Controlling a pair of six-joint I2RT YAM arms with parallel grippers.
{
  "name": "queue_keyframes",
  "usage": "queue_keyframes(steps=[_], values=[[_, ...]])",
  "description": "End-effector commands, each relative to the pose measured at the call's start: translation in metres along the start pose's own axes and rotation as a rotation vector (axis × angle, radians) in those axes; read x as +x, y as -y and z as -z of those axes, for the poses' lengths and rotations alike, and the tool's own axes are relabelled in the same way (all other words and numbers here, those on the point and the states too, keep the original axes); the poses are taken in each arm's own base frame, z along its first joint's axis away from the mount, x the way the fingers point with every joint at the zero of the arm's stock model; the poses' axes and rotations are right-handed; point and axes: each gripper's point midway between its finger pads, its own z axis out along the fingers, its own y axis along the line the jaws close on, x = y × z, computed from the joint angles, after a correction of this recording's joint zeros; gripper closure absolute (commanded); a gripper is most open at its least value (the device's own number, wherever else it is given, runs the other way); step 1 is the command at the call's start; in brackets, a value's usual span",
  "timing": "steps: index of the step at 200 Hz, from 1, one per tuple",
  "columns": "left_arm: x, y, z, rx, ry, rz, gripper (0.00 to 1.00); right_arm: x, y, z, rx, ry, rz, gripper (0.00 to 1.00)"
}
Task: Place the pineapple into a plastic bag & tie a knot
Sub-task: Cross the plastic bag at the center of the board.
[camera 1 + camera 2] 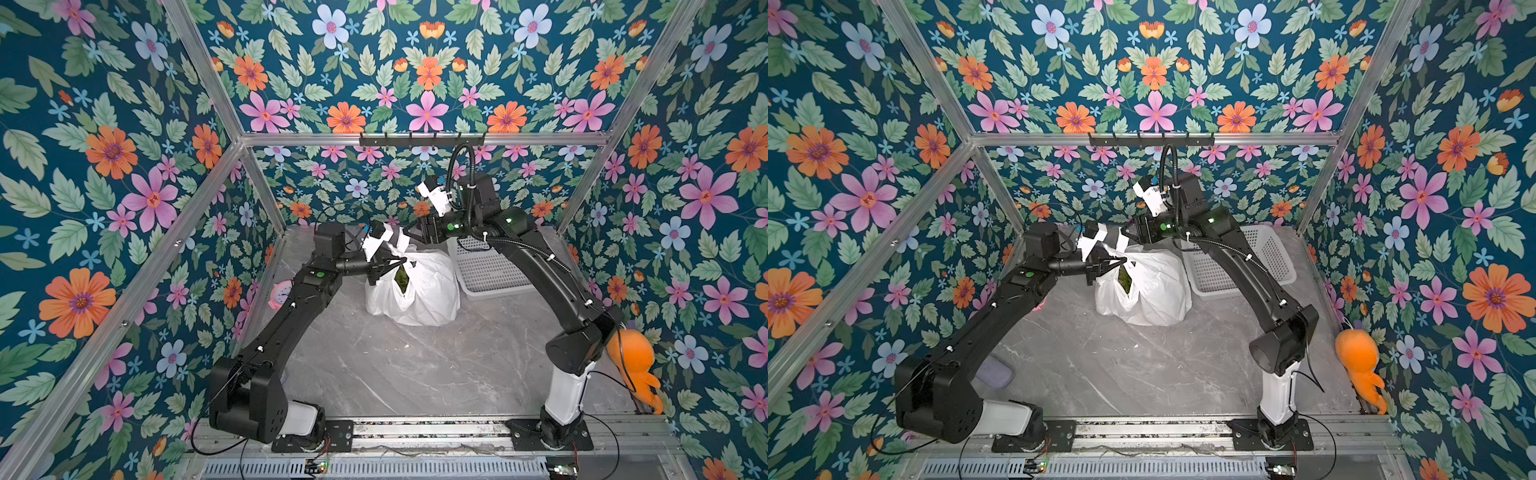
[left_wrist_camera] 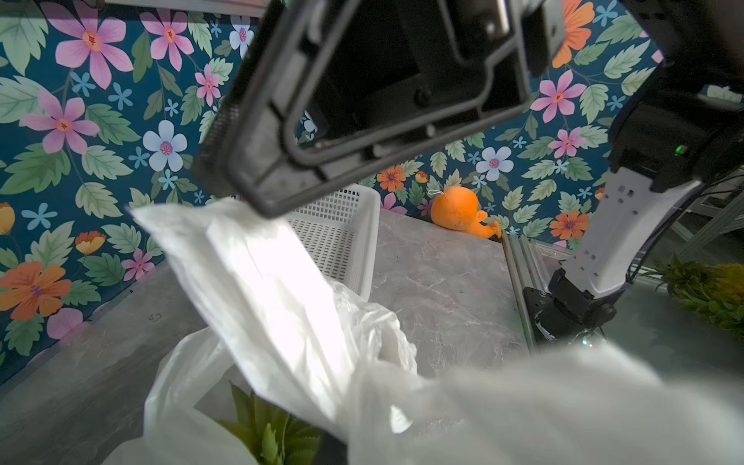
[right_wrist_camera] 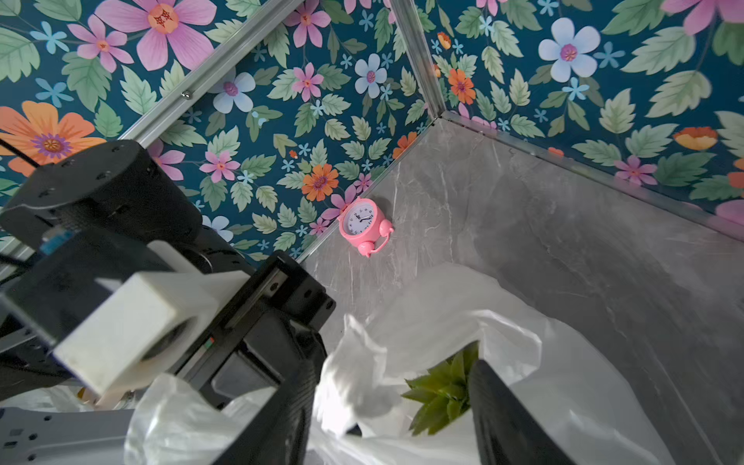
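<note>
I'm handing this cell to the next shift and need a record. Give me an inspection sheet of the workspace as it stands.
Surface: grey marble-look tabletop, a few small specks.
Job's things: plastic bag stands mid-table; the pineapple shows its green crown at the bag's mouth; no tie visible.
Clutter: white perforated basket beside the bag, toward the back right; pink alarm clock by the left wall; orange plush toy at the right wall.
Grippers: left gripper shut on the bag's handle strap; right gripper open over the bag's mouth.
Cables: corrugated black conduit loops above the right arm; thin black wires trail at the bases.
Surroundings: floral wallpaper, aluminium frame, black hook rail.
</note>
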Motion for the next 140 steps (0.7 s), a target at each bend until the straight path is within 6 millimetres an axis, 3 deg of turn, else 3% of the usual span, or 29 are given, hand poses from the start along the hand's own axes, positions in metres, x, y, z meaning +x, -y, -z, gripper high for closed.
queue_keyframes(steps=[1,34,68,91,98,140], values=[[-0.006,0.003,0.001,0.010,0.017,-0.037,1.00,-0.004,-0.006,-0.006,-0.055,-0.018,-0.054,0.38],[-0.006,0.001,0.001,0.001,0.018,-0.030,1.00,0.000,-0.011,-0.013,-0.106,-0.046,-0.073,0.45],[-0.006,-0.001,0.001,-0.012,0.018,-0.029,1.00,0.006,-0.027,-0.003,-0.178,-0.045,-0.044,0.56],[-0.005,-0.003,0.002,-0.020,0.020,-0.028,1.00,0.006,-0.030,0.003,-0.180,-0.030,-0.026,0.93],[-0.005,-0.004,0.002,-0.022,0.024,-0.020,1.00,0.005,-0.032,0.005,-0.183,-0.019,-0.015,1.00],[-0.004,-0.009,0.004,-0.024,0.051,0.047,1.00,0.013,-0.034,0.014,-0.187,0.060,0.079,1.00]])
